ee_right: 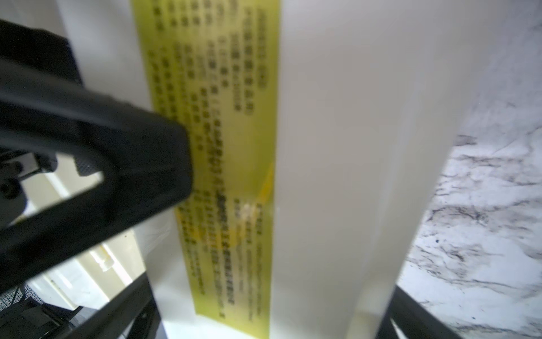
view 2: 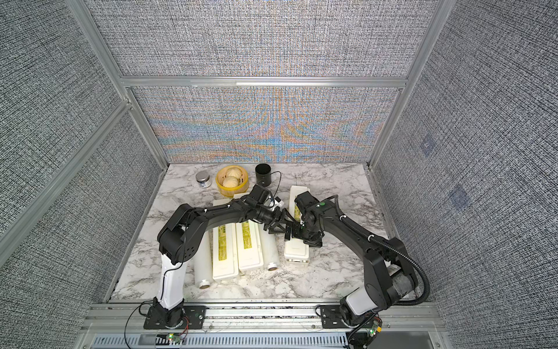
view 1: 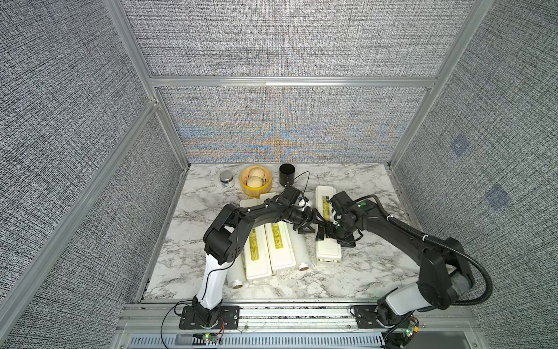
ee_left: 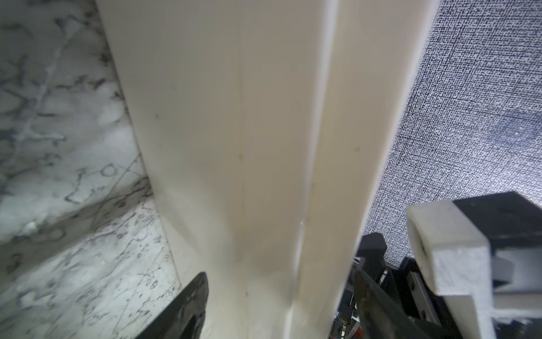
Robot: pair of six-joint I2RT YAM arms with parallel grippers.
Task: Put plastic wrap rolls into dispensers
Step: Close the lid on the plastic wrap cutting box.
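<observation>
Looks like they're opening the lone dispenser (view 1: 329, 253). The right hand (view 1: 332, 237) is spread wide astride it; the left hand (view 1: 314, 225) is part-spread at its side, and I cannot tell if it pinches. Next, the lid (view 1: 324, 193) wants lifting.

top views: high front, looking down, share whole table (view 1: 362, 272) | wrist views: close on dispenser (ee_left: 220, 117)

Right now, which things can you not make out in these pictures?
Inside of the lone dispenser: left arm and right arm cover its middle in both top views; wrist views show only its outside.
Its label print: blurred in the right wrist view, too small from above.
The left fingers: cut off by the left wrist view's edge; grip unclear.
</observation>
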